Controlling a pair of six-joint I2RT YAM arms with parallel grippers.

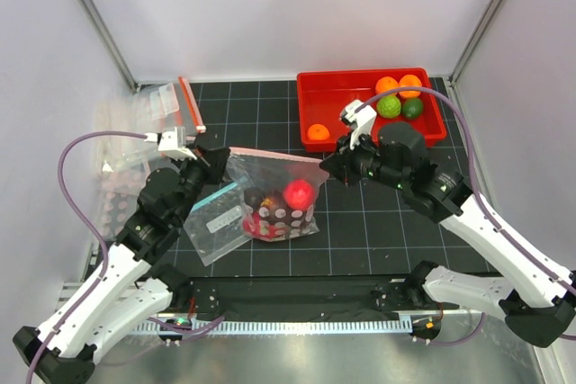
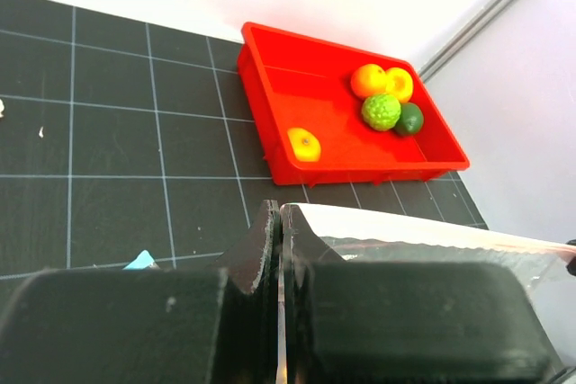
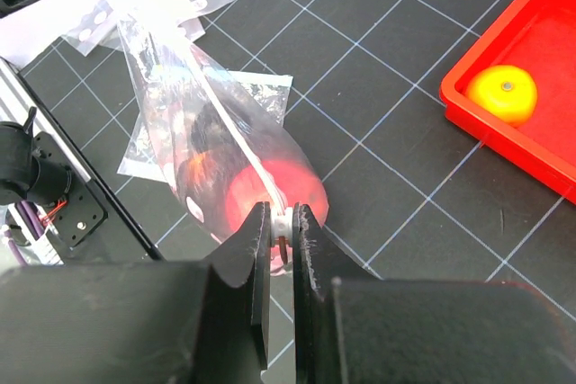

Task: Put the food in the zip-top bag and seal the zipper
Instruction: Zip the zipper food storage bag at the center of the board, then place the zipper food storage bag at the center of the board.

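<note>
Zip-top bag [image 1: 270, 188] sits mid-mat, stretched between the two arms, its dotted bottom hanging above the black mat [image 1: 360, 231] and its zipper [image 1: 274, 156] pulled taut along the top. The left gripper [image 1: 219, 161] is pinched tight on the mouth's corner at 10 o'clock. The right gripper [image 1: 329, 168] is clamped on the corner at 2 o'clock, with thin film between its jaws. Inside show a red round fruit [image 1: 299, 192] and a dark fruit [image 1: 256, 200]. A plain teal-strip bag [image 1: 214, 219] lies under it at 8 o'clock, and a red tray [image 1: 333, 101] of orange and green fruits stands at 1 o'clock
</note>
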